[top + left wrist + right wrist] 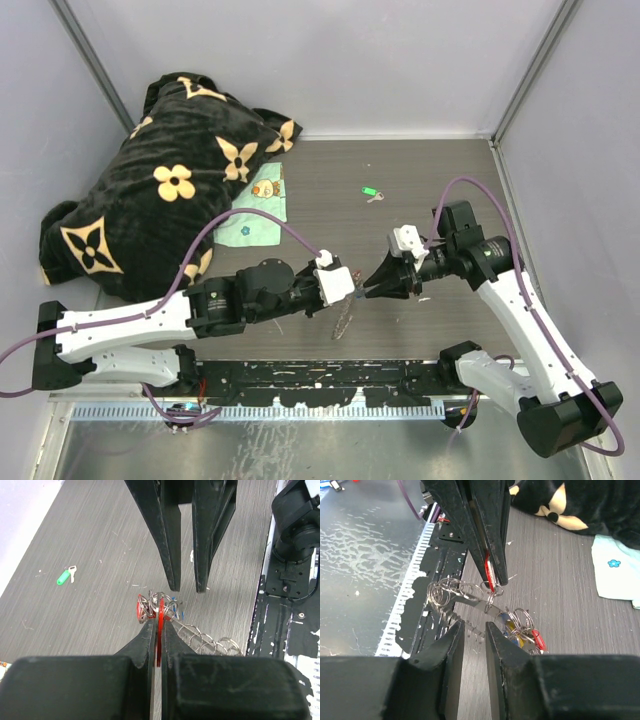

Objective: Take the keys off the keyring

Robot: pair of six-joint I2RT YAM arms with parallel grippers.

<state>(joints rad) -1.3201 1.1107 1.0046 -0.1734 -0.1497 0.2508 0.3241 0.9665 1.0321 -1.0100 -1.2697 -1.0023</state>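
My left gripper [159, 622] is shut on the red tag [160, 630] of a key, holding it above the table. From that key hangs the keyring [470, 602], a curved metal band with a chain of silver split rings [210, 642]. A cluster of keys [520, 627] with red, yellow and blue tags dangles from it. My right gripper [474, 627] faces the left one tip to tip, open, with nothing between its fingers; the band hangs just beyond them. In the top view the two grippers [355, 288] [368, 288] almost touch, and the keyring [343, 318] hangs below them.
One green-tagged key [371, 192] lies alone on the table behind the grippers. A black flower-patterned blanket [170, 190] fills the back left, with a teal cloth [255, 210] beside it. A black rail [330, 380] runs along the near edge.
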